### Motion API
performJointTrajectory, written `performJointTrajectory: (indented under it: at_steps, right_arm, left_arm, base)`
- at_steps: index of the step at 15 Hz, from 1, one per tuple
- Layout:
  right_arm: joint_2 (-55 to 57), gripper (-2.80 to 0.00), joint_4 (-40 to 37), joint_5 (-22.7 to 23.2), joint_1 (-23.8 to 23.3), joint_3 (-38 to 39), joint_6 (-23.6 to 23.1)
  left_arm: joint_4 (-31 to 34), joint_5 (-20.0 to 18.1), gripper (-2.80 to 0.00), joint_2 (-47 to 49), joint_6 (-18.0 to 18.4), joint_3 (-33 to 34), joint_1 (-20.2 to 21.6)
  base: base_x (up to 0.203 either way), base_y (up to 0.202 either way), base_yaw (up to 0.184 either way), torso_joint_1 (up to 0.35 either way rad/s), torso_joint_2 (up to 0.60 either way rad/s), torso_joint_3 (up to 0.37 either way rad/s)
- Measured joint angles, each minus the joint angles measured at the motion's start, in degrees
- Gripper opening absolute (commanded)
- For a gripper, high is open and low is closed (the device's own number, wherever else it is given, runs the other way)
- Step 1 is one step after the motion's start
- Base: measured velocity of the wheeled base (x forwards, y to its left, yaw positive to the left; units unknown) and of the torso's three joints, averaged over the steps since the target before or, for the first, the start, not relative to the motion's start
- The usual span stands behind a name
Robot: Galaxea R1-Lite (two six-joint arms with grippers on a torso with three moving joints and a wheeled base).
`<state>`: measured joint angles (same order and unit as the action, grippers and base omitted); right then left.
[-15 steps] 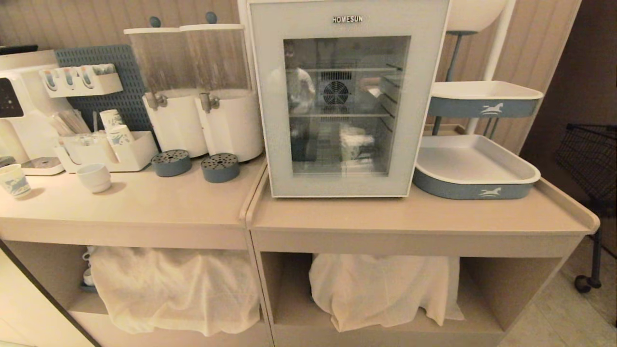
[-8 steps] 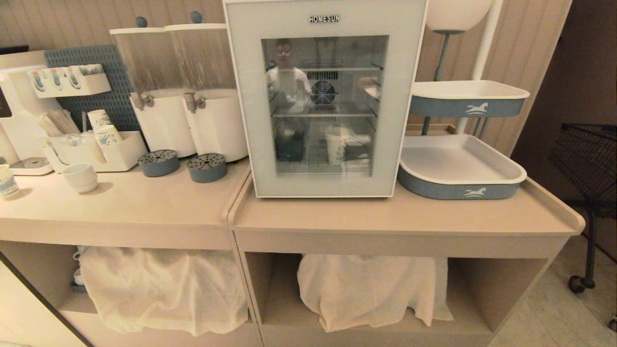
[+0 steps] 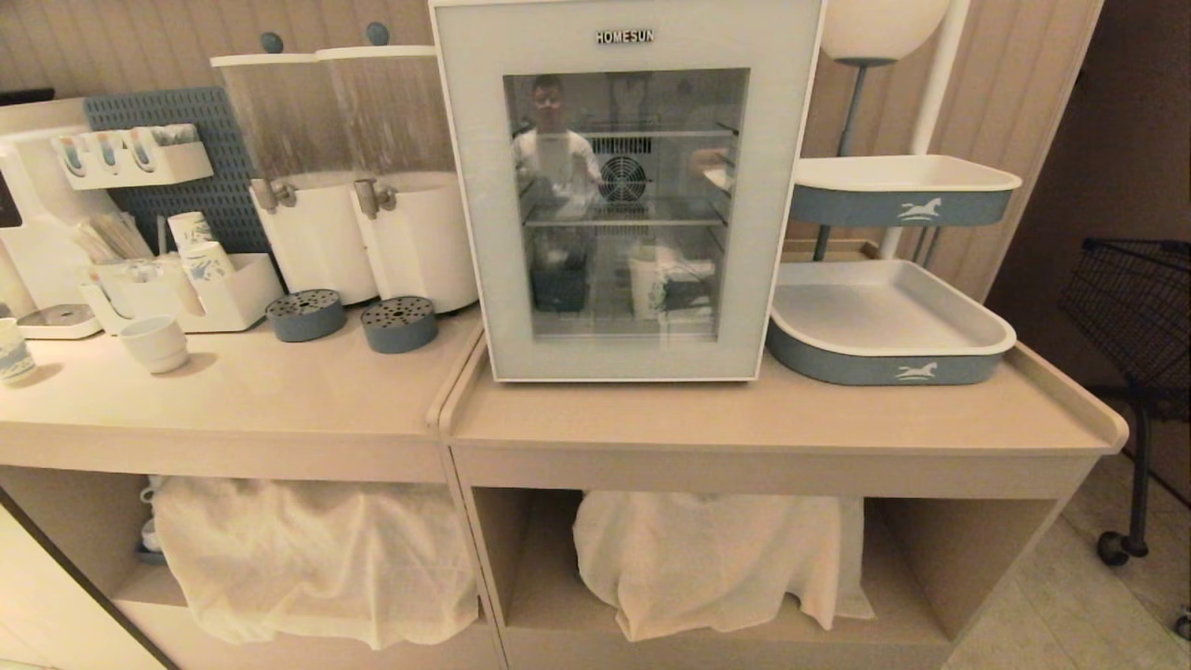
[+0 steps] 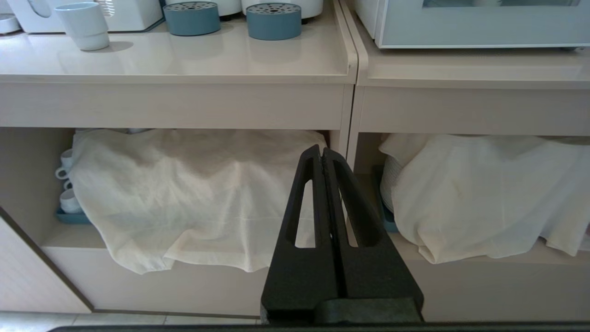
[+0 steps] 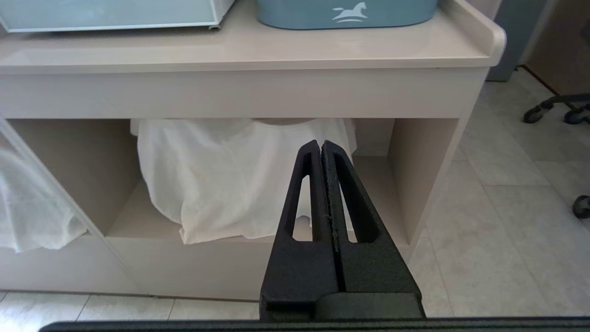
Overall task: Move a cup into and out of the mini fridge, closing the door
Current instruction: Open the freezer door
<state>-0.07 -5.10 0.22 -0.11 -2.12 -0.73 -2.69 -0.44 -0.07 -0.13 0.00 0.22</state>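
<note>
The white mini fridge (image 3: 625,23) stands on the right counter, and its glass-windowed door (image 3: 475,214) is shut. Through the glass a tall white paper cup (image 3: 644,279) with small blue print stands on the fridge's lower level. Neither arm shows in the head view. My left gripper (image 4: 321,150) is shut and empty, held low in front of the cloth-covered shelf under the counters. My right gripper (image 5: 321,144) is also shut and empty, facing the shelf under the fridge's counter. The fridge's bottom edge (image 4: 479,27) shows in the left wrist view.
On the left counter are two drink dispensers (image 3: 354,177), two round blue drip trays (image 3: 398,323), a squat white ceramic cup (image 3: 154,342) and a short patterned paper cup (image 3: 9,349). Blue-and-white trays (image 3: 968,321) sit right of the fridge. A black wheeled cart (image 3: 1135,307) stands at far right.
The whole head view shifted left early in the second, so the camera moved right; since then it is still. No object has moved, but both grippers have moved slightly.
</note>
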Motion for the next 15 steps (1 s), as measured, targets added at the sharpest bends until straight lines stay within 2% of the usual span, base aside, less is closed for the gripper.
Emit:
performJointTrajectory:
  at_steps: [2,12,15]
  right_arm:
    - [0.0,-2.80,0.0,0.0,0.0,0.0,0.0]
    - [0.0,-2.80,0.0,0.0,0.0,0.0,0.0]
    - [0.0,-2.80,0.0,0.0,0.0,0.0,0.0]
  left_arm:
    - [0.0,0.0,-2.80,0.0,0.0,0.0,0.0]
    - [0.0,0.1,-2.80,0.0,-0.1,0.0,0.0]
    - [0.2,0.2,-2.80,0.0,0.0,0.0,0.0]
  base:
    - [0.033,0.000,0.000,0.002,0.00,-0.001]
    - [0.187,0.000,0.001,0.000,0.00,0.000]
    - [0.021,0.000,0.001,0.001,0.00,-0.002]
